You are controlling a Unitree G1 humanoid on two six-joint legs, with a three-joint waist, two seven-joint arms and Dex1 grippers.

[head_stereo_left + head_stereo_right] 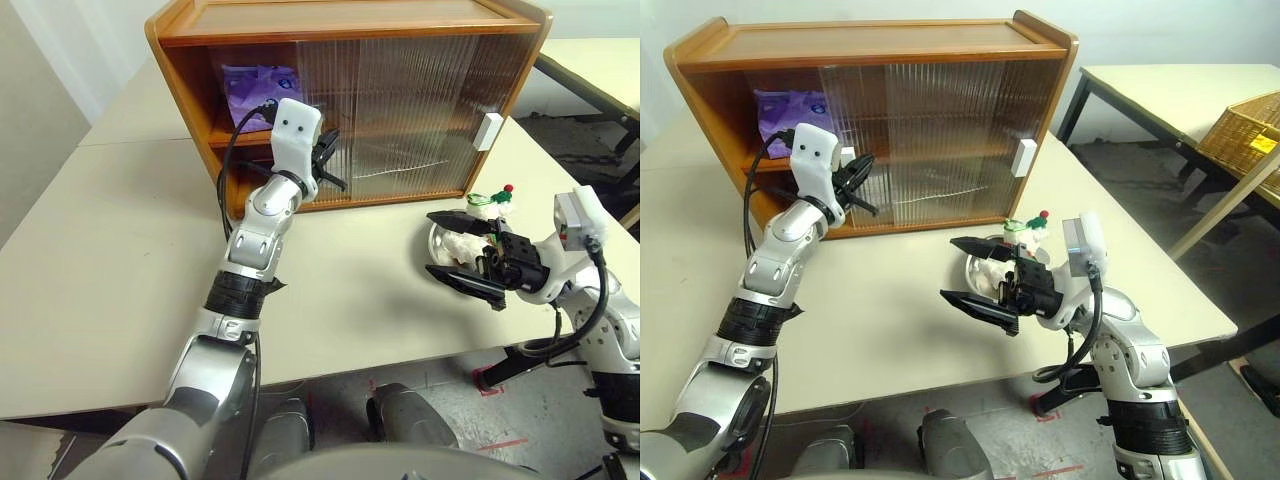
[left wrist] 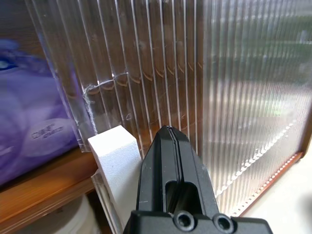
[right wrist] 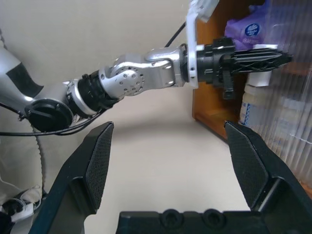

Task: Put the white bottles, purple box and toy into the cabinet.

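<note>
The purple box (image 1: 255, 90), a soft glossy pack, lies on the upper shelf of the cabinet (image 1: 350, 20), at its open left end. A white bottle (image 3: 253, 105) stands on the lower shelf behind the ribbed translucent door (image 1: 400, 110). The toy (image 1: 490, 205), fluffy and white, sits in a round steel bowl (image 1: 440, 240) on the tabletop (image 1: 120, 250). The left gripper (image 1: 325, 160), pinched closed and empty, rests at a blocky white handle (image 2: 117, 161). Judged from this, the door is being slid; pressing squarely against the handle's flat face should keep the fingertips from skating off the slick ribs. The right gripper (image 1: 975, 270) waits wide open beside the bowl.
</note>
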